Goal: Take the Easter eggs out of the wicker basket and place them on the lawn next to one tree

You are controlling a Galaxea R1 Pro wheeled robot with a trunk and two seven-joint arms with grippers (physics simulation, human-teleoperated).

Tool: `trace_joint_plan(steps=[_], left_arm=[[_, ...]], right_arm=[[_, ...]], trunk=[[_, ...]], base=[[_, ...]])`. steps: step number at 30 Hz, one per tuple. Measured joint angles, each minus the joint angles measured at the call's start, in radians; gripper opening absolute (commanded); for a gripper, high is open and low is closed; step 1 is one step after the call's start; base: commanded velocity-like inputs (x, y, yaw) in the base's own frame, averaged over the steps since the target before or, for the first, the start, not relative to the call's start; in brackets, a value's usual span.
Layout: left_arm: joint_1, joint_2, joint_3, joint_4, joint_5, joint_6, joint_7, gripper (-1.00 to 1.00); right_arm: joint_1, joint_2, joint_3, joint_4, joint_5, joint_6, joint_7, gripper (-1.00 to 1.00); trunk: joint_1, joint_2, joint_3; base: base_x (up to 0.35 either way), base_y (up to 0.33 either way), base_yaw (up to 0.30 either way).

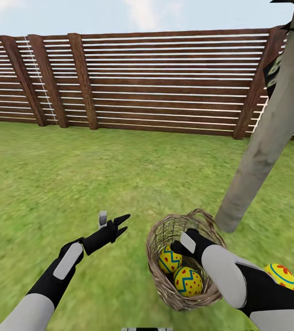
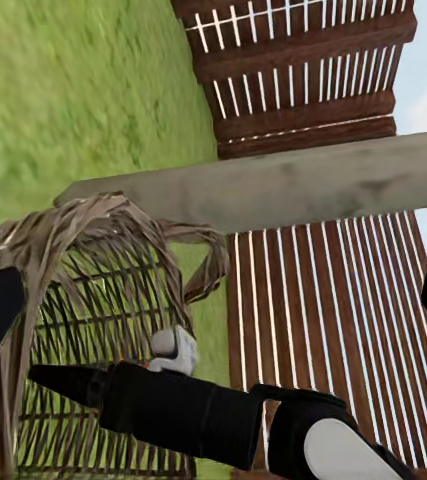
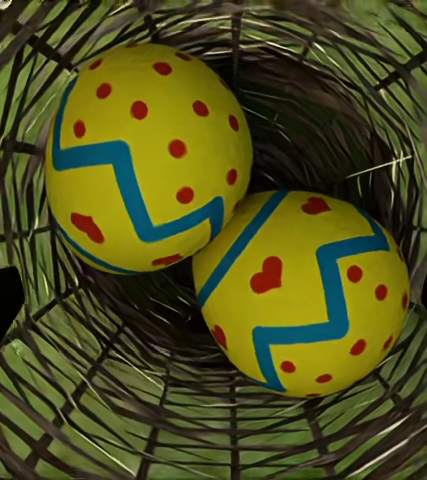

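My right end effector (image 1: pixel 180 247) is wide open inside the wicker basket (image 1: pixel 158 276) over two eggs (image 3: pixel 148 160); third egg (image 1: pixel 281 275) at 3 o'clock. Left end effector (image 1: pixel 121 224) open, empty.

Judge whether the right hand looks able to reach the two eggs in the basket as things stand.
Probably yes. The right hand is inside the wicker basket, its open fingertips either side of the two eggs, with nothing between.

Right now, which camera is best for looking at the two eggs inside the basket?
The right wrist view: it looks straight down into the wicker basket, with both eggs big and clear. The head view shows them small, partly behind the right arm. The left wrist view catches the basket's side, no eggs.
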State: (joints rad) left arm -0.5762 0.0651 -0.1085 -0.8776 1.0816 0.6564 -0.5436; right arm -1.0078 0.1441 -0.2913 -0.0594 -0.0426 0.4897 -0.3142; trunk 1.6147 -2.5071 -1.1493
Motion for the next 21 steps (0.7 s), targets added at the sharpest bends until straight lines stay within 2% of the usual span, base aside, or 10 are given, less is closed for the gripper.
trace_joint_plan(steps=[12, 21], left_arm=[[0.000, 0.000, 0.000, 0.000, 0.000, 0.000, 0.000, 1.00], [0.000, 0.000, 0.001, 0.000, 0.000, 0.000, 0.000, 1.00]], right_arm=[[0.000, 0.007, 0.002, -0.023, 0.016, 0.000, 0.009, 1.00], [0.000, 0.007, 0.004, -0.030, 0.018, 0.001, 0.070, 1.00]], trunk=[[0.005, -0.003, -0.046], [0.009, -0.005, -0.081]], base=[[0.000, 0.000, 0.000], [0.000, 0.000, 0.000]])
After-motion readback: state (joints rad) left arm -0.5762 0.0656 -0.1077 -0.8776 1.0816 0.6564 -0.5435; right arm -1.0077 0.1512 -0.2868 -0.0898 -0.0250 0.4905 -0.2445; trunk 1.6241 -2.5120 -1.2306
